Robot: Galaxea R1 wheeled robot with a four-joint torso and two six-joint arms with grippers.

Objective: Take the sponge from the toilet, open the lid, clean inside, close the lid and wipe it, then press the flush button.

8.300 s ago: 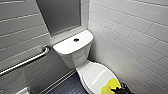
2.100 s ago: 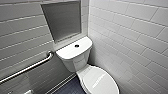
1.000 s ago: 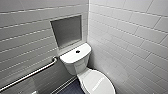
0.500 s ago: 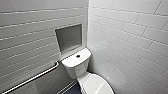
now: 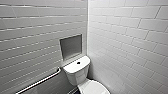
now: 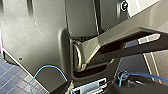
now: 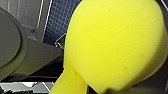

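The white toilet (image 5: pixel 76 72) stands in the corner of two tiled walls, low in the head view. The small dark flush button (image 5: pixel 78 62) sits in the middle of the flat tank top. Below the tank, the back part of the white lid (image 5: pixel 95 88) lies down flat and runs off the picture's edge. The bright yellow sponge (image 7: pixel 112 47) looms large and close in the right wrist view, with my right gripper shut on it. In the left wrist view I see my own dark body panels and blue cables, with nothing held.
A metal grab bar (image 5: pixel 40 81) runs along the left wall beside the tank. A grey recessed niche (image 5: pixel 71 46) is set in the wall above the tank. Dark blue floor tiles (image 6: pixel 12 80) lie below.
The whole head picture has shifted: the toilet sits lower and more wall shows above it, so the camera moved. The lid shows less than before.
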